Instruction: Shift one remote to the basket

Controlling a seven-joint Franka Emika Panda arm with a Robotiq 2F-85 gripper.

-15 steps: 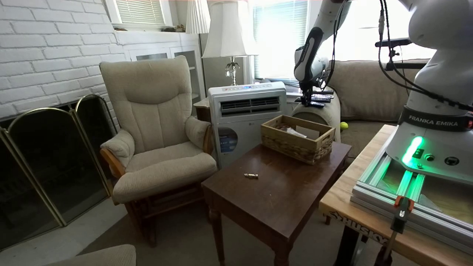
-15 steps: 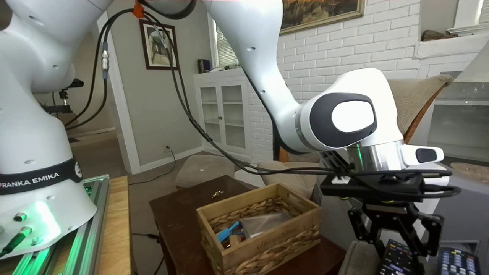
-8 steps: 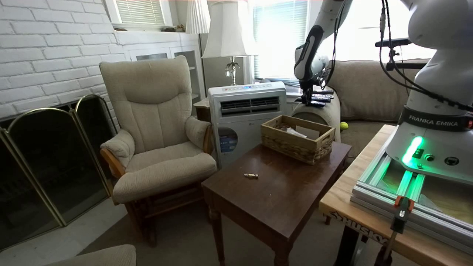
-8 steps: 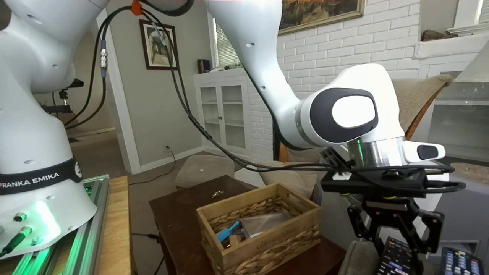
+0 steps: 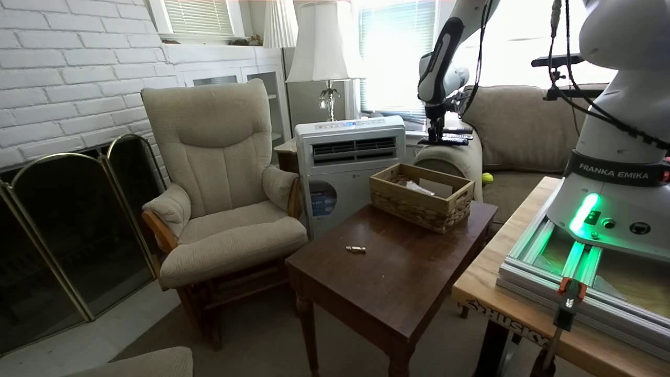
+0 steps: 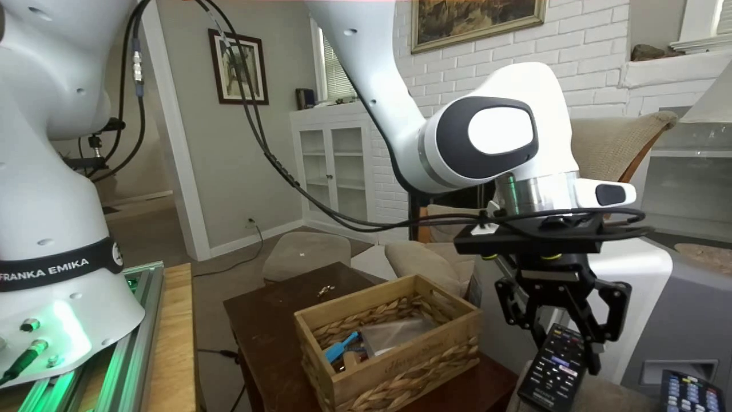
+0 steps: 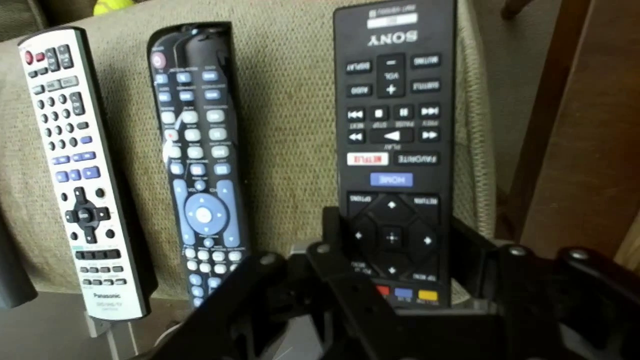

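Note:
My gripper (image 7: pixel 392 235) is shut on the black Sony remote (image 7: pixel 392 165), with a finger on each long side near its lower end. In an exterior view the remote (image 6: pixel 552 369) hangs tilted from the gripper (image 6: pixel 566 346), above the sofa armrest. In an exterior view the gripper (image 5: pixel 435 133) is over the armrest, behind the basket. The woven basket (image 5: pixel 413 209) stands on the brown table, away from the gripper; it also shows in an exterior view (image 6: pixel 423 357) with a blue tool and a clear packet inside. A black remote with blue buttons (image 7: pixel 202 165) and a white Panasonic remote (image 7: pixel 82 185) lie on the armrest.
The sofa armrest (image 5: pixel 450 162) is behind the basket. A white boxy appliance (image 5: pixel 350 178) stands beside the brown table (image 5: pixel 366 288). A small brass piece (image 5: pixel 356 249) lies on the table. A lamp (image 5: pixel 324 47) and an armchair (image 5: pixel 220 167) stand farther off.
My gripper has risen with the Sony remote in it, lifting it off the armrest. In an exterior view both have moved up and toward the basket. The other remotes have not moved.

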